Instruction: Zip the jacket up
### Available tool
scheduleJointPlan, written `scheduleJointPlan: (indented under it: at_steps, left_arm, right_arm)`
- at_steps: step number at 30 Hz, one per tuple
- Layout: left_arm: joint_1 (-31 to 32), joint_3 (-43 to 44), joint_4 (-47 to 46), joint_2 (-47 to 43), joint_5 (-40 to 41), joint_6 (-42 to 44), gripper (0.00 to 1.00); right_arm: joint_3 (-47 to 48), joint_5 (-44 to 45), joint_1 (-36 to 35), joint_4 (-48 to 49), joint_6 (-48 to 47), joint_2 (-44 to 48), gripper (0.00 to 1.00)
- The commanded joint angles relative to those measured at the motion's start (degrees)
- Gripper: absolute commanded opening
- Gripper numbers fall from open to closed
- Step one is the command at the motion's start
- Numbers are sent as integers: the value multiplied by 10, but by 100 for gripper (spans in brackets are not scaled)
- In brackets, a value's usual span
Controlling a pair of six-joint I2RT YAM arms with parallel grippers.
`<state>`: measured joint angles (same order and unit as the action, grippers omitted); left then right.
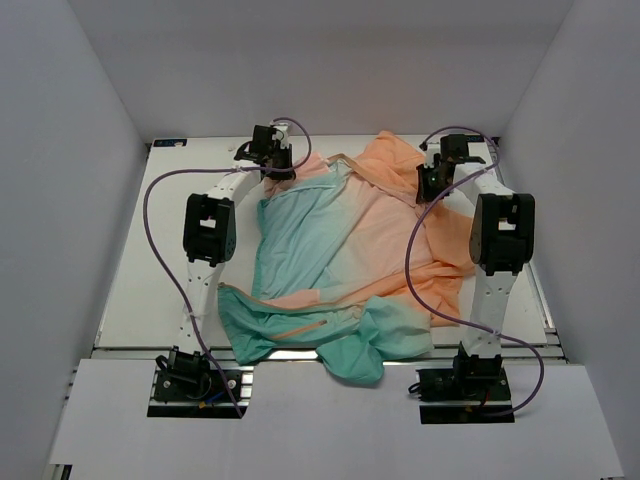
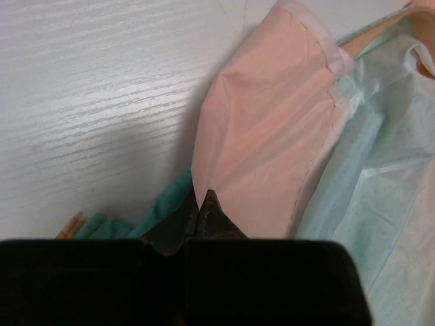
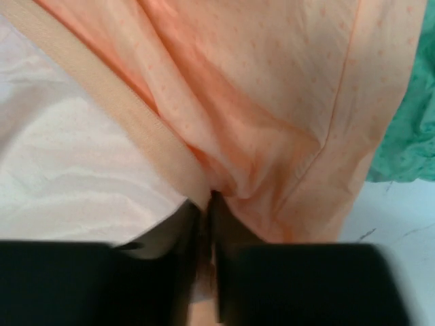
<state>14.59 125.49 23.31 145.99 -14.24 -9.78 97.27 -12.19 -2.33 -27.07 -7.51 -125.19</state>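
Note:
The jacket lies spread on the white table, orange at the far end, teal toward the near edge, front open. My left gripper is at its far left corner, shut on a pale orange fold of the jacket; its fingertips pinch the fold's tip. My right gripper is at the far right, shut on the orange zipper tape. The zipper slider is not visible.
The white table has grey walls on three sides. A teal sleeve hangs over the near edge between the arm bases. Purple cables loop beside each arm.

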Motion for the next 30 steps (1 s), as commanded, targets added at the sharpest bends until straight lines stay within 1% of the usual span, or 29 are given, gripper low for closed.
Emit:
scheduleJointPlan:
  at_steps: [1, 2, 3, 4, 6, 9, 10, 11, 12, 13, 14, 15, 16, 17, 18, 19, 20, 21, 22, 23, 24, 25, 26, 27, 29, 30]
  left_arm:
    - [-1, 8, -18, -40, 21, 7, 3]
    - [-1, 14, -19, -47, 30, 14, 3]
    - [-1, 19, -20, -64, 40, 18, 3]
    - [-1, 33, -21, -72, 66, 26, 3]
    - [-1, 41, -31, -94, 90, 34, 3]
    - [-1, 31, -46, -148, 139, 49, 3]
    - [0, 11, -50, -181, 178, 54, 3]
    - [0, -7, -54, -200, 195, 56, 3]
    - [1, -31, -71, -223, 213, 56, 3]
    - [1, -61, -83, -272, 227, 57, 3]
    - [1, -94, -95, -300, 236, 59, 3]
    - [2, -176, -123, -328, 253, 60, 3]
    - [1, -221, -137, -360, 265, 57, 3]
    - [3, -269, -149, -425, 276, 49, 4]
    - [3, -370, -172, -458, 305, 38, 9]
    - [3, -418, -175, -490, 314, 23, 19]
    - [4, -462, -173, -551, 317, -10, 30]
    - [4, -543, -160, -582, 315, -30, 50]
    - [4, -580, -148, -609, 306, -53, 73]
    - [7, -616, -136, -660, 288, -96, 98]
    - [13, -649, -120, -684, 270, -111, 98]
    - [30, -700, -110, -703, 306, -132, 98]
    - [49, -715, -81, -719, 314, -180, 98]
    - [49, -726, -72, -743, 307, -200, 98]
    - [50, -729, -42, -761, 288, -221, 98]
    - [50, -722, -28, -764, 284, -226, 98]
  right_arm:
    - [36, 1, -3, -11, -10, 6, 10]
    - [46, 4, -4, -5, -8, 12, 3]
    - [50, 8, -5, 1, 4, 29, 0]
    - [59, 21, -5, 14, 10, 40, 0]
    - [64, 35, -5, 25, 27, 77, 0]
    - [47, 66, -5, 42, 42, 138, 0]
    - [26, 80, -5, 44, 43, 171, 0]
    - [26, 85, -5, 43, 43, 190, 0]
    - [-6, 89, -5, 40, 44, 208, 0]
    - [-28, 98, -5, 36, 48, 229, 0]
    - [-55, 99, -5, 39, 50, 274, 0]
    - [-120, 105, -5, 58, 57, 296, 0]
    - [-154, 106, -5, 65, 71, 320, 0]
    - [-188, 105, -5, 75, 71, 365, 0]
    - [-252, 106, -5, 84, 86, 384, 0]
    - [-282, 106, -5, 87, 96, 403, 0]
    - [-312, 106, -5, 91, 115, 436, 0]
    - [-339, 118, -5, 96, 127, 450, 0]
    - [-387, 131, -5, 95, 139, 464, 0]
    - [-407, 145, -4, 92, 168, 484, 0]
    - [-422, 162, -4, 85, 184, 492, 0]
    - [-446, 165, -4, 70, 197, 499, 0]
    - [-457, 169, -4, 64, 214, 513, 1]
    - [-466, 188, -4, 60, 222, 521, 12]
    - [-478, 233, -3, 40, 235, 536, 22]
    - [-479, 248, -3, 33, 238, 541, 22]
